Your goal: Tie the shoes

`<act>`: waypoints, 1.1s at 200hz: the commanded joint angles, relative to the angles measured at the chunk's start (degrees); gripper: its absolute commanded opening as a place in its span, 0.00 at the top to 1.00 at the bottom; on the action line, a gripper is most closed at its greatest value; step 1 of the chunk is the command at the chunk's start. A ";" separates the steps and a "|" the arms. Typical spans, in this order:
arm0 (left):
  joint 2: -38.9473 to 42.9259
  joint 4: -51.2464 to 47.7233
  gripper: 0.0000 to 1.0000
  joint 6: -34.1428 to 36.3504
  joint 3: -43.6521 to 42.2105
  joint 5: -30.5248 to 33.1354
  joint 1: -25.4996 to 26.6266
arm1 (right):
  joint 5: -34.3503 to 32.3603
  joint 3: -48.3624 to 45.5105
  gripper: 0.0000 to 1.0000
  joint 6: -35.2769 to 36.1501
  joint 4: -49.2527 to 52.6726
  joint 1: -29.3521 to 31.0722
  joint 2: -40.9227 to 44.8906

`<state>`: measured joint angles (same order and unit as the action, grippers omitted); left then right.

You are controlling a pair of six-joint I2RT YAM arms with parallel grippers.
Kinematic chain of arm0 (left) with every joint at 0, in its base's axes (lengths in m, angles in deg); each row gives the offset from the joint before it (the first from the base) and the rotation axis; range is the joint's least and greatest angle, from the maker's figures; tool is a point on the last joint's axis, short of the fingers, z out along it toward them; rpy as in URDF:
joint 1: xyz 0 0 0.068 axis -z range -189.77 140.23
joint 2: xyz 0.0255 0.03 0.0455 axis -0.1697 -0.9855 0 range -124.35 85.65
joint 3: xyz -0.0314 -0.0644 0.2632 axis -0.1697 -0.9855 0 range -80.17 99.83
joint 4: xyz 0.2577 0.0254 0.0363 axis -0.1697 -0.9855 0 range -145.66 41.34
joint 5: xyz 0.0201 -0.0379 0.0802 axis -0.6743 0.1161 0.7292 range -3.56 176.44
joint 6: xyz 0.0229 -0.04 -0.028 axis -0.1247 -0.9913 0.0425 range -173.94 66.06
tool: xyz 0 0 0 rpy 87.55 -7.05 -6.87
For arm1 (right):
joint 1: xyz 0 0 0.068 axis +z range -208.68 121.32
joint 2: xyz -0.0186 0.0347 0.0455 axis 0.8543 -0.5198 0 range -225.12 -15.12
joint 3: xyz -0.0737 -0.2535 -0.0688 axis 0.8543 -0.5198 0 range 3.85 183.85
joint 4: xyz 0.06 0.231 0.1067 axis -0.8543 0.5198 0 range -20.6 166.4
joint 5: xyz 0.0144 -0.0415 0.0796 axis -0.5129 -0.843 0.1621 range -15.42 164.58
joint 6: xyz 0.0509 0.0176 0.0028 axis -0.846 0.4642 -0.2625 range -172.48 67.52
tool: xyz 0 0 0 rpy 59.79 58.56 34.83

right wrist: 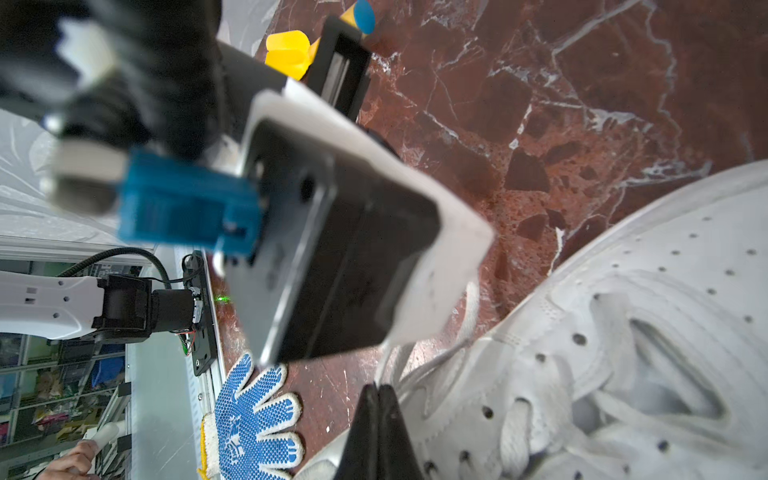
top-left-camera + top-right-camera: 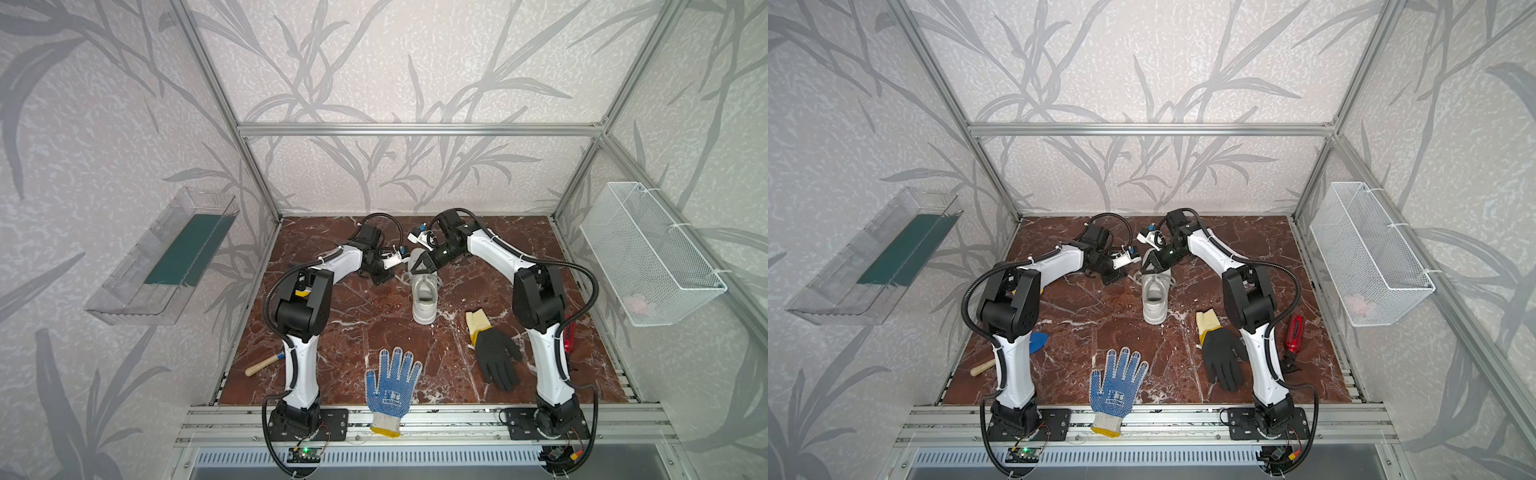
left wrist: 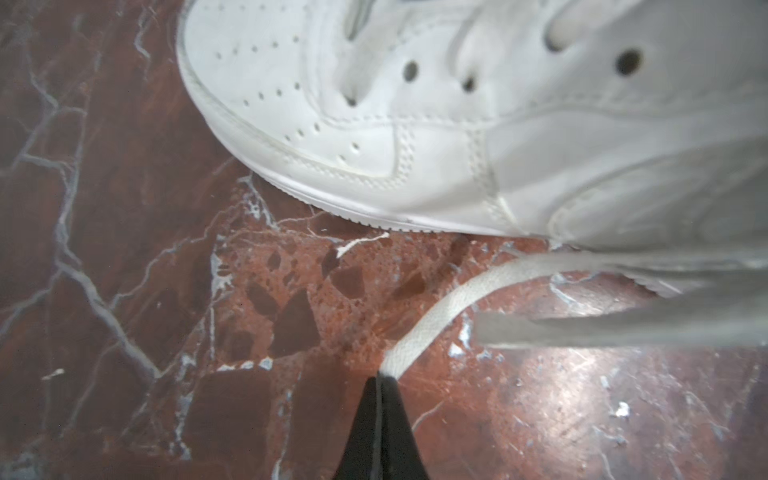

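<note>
We log the white sneaker [image 2: 424,301] at centre of the table [image 2: 332,320], toe far. Left gripper [image 3: 380,380] is clamped on a lace [image 3: 432,316] end, left of the sneaker. Right gripper [image 1: 378,392] fingers are pressed together by the eyelets; we cannot tell whether they hold anything.

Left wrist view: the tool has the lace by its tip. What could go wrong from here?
1. The left tool pinches the lace only at its very end, so a pull may slip it free.
2. The right tool is shut beside the sneaker, but a lace between its tips is not clear; it may have missed.
3. The tools sit close together at the toe and could collide.
</note>
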<state>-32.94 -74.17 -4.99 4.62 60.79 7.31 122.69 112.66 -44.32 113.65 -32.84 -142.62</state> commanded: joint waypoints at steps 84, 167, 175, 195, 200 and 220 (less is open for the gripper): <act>-0.17 10.55 1.00 -2.01 5.24 1.53 -0.34 | 5.53 -3.20 1.00 -0.34 -2.94 -0.80 5.42; 4.65 27.27 1.00 -6.56 -1.98 -3.69 -0.36 | 6.68 -4.79 0.76 4.17 1.89 -0.80 7.34; 4.78 28.44 1.00 -6.85 -2.32 -5.06 -0.31 | 6.20 -4.91 0.70 4.36 2.24 -0.80 7.65; 4.95 33.22 1.00 -7.97 -3.77 -7.37 -0.38 | 5.08 -6.84 0.60 2.61 -0.25 -1.31 9.51; 5.00 34.47 1.00 -8.07 -4.13 -7.77 -0.38 | 4.89 -7.64 0.58 1.84 -1.42 -1.58 10.11; 5.08 38.04 1.00 -9.21 -4.64 -9.20 -0.37 | 5.40 -10.85 0.53 -1.99 -6.77 -3.13 12.44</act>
<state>-30.68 -43.55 -12.18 1.08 55.83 7.03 127.59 104.53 -42.57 111.88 -34.06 -134.79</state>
